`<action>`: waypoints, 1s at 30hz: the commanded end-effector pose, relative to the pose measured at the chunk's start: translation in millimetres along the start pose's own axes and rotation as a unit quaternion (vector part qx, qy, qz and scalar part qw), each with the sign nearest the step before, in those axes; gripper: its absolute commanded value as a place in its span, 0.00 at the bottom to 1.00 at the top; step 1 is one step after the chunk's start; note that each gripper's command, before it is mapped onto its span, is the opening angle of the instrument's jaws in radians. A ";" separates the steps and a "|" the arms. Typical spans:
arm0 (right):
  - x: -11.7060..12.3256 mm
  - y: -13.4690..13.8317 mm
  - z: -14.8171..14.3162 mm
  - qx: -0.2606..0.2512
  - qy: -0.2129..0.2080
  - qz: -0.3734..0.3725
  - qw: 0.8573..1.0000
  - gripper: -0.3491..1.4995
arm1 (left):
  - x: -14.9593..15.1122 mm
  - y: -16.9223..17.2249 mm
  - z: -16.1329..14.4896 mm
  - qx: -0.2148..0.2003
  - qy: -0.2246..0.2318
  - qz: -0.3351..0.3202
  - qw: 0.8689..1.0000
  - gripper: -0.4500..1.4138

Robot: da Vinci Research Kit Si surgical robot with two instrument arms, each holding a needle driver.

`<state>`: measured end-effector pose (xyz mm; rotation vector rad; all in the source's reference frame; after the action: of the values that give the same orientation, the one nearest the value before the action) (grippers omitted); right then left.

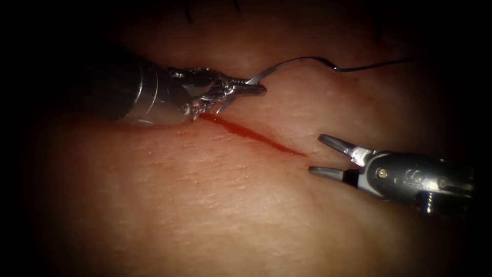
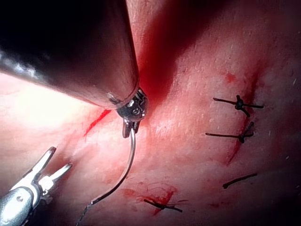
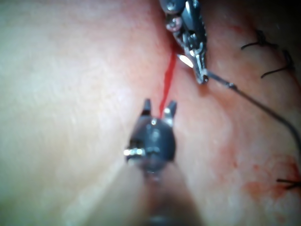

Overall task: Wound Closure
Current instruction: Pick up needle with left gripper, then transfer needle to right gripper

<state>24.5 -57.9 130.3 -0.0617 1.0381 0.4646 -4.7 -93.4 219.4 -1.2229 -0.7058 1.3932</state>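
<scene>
The cut (image 1: pixel 246 132) runs as a red line across the tissue (image 1: pixel 205 205). My left tool (image 1: pixel 251 87) sits just beyond the cut's left end, jaws shut on the curved needle (image 1: pixel 297 60) near its pointed end. The short pointed part dips below the jaws toward the cut, and I cannot tell if it touches the tissue. The rest of the needle arcs to the right above the tissue, where the dark thread (image 1: pixel 379 64) leaves its tail. My right tool (image 1: pixel 319 154) is at the cut's right end, jaws open and holding nothing. The left wrist view shows the left tool (image 2: pixel 129 129) with the needle (image 2: pixel 127 169).
Several dark finished stitches (image 2: pixel 237 102) cross other cuts nearby, one (image 2: pixel 162 205) amid red fluid. The right wrist view has the right tool (image 3: pixel 159 106) facing the cut (image 3: pixel 167 80), with the left tool (image 3: pixel 200 66) and the thread (image 3: pixel 268 110) beyond it.
</scene>
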 end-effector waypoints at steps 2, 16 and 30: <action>-0.2 0.3 0.5 -0.009 0.025 0.043 0.999 0.48 | -0.7 0.2 0.3 -0.007 0.011 -0.007 1.000 0.00; 3.1 4.2 1.1 -0.121 0.153 0.155 0.968 0.46 | -0.8 3.8 -0.3 -0.047 0.057 -0.044 0.996 0.00; 4.5 7.2 2.4 -0.155 0.175 0.167 0.958 0.47 | -2.0 5.5 -0.2 -0.087 0.046 -0.075 0.992 0.00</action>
<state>24.9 -49.1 128.3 -0.2584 1.3222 0.9480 -6.2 -96.1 214.3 -1.3343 -0.8509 1.1622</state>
